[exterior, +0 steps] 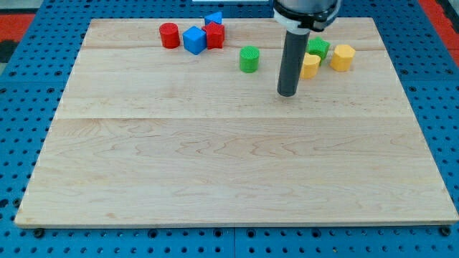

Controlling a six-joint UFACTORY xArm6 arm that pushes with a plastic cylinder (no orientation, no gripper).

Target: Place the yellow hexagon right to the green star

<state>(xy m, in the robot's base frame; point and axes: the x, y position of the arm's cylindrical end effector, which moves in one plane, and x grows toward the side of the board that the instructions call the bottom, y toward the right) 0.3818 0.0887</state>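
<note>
The yellow hexagon (342,57) lies near the view's top right. A green block (320,47), partly hidden by the rod, sits just to its upper left; its shape is unclear. A second yellow block (310,66) lies right of the rod, touching or nearly touching it. Another green block (249,59), ridged like a star or a cylinder, stands left of the rod. My tip (287,93) rests on the wooden board (229,165), below and left of the yellow blocks and to the lower right of the ridged green block.
At the view's top left are a red cylinder (169,35), a blue cube (193,40), a red block (214,34) and a blue triangular block (214,17) at the board's top edge. Blue pegboard surrounds the board.
</note>
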